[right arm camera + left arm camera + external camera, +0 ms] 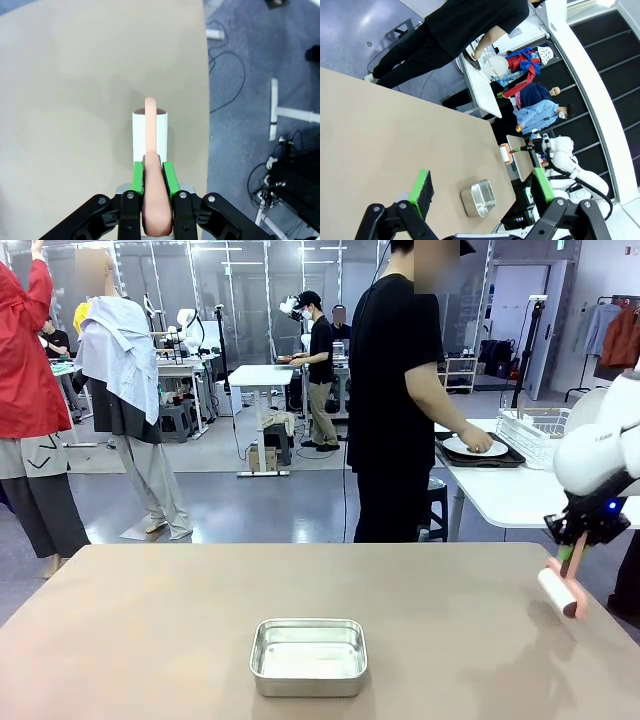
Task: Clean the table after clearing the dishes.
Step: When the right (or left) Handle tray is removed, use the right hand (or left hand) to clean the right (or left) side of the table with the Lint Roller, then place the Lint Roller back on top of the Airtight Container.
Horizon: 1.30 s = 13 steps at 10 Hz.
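The taupe-brown table [150, 620] spreads across the front view. My right gripper [572, 552] hangs over its far right edge, shut on the pink handle of a lint roller [558, 592]. The roller's white roll is in the air above the tabletop. In the right wrist view the green pads [138, 176] clamp the handle, and the roll [150, 132] hangs close to the table's edge. My left gripper [480, 180] is open and holds nothing, high above the table [380, 130]. A white plate [474, 446] lies on a dark tray on the white side table, under the person's hand.
A small rectangular steel pan [308, 655] stands at the table's front middle, also seen from above [478, 198]. The person in black stands beyond the far edge, turned to the white table [520, 495]. A white wire rack [535, 432] sits there too.
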Each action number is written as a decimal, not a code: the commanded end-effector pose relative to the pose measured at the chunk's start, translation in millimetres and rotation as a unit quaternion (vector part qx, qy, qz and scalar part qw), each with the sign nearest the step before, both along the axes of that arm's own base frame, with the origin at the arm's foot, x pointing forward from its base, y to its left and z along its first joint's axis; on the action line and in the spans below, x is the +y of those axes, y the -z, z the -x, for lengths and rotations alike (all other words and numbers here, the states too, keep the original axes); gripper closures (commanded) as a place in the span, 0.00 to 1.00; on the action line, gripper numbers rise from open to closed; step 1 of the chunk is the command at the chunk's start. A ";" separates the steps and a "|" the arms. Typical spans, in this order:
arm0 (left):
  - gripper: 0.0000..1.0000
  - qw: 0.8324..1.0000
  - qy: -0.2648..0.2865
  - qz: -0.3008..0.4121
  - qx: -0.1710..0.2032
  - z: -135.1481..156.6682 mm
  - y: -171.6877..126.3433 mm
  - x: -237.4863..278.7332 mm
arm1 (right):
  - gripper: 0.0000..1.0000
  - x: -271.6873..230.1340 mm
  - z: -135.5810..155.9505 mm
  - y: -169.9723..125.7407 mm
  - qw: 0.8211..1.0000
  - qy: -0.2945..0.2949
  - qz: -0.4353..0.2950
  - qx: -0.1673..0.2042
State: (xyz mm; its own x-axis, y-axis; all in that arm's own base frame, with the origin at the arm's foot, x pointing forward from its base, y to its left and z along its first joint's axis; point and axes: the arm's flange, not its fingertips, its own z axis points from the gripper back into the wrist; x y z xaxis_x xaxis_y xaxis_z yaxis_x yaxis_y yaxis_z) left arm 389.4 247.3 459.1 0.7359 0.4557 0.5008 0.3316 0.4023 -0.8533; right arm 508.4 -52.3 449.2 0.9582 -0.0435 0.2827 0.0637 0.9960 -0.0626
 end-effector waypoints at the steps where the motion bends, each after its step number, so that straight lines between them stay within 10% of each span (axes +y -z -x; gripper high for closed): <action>1: 0.00 1.000 0.000 0.009 -0.006 1.1 -2.2 1.0 | 0.79 -3.9 25.1 -43.1 0.999 -0.030 -0.014 -0.038; 13: 0.00 1.000 0.000 0.009 -0.006 1.1 -2.2 1.0 | 0.79 1.6 25.0 -65.5 0.999 -0.024 -0.001 -0.048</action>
State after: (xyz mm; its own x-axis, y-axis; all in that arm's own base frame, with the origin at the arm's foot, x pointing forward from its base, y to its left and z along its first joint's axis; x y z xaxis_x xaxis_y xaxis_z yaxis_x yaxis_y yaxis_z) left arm 389.4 247.3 459.2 0.7359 0.4556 0.5008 0.3317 0.4023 -0.8533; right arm 483.3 -50.4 513.6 0.9292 0.0010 0.3696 0.0183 0.9986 -0.0489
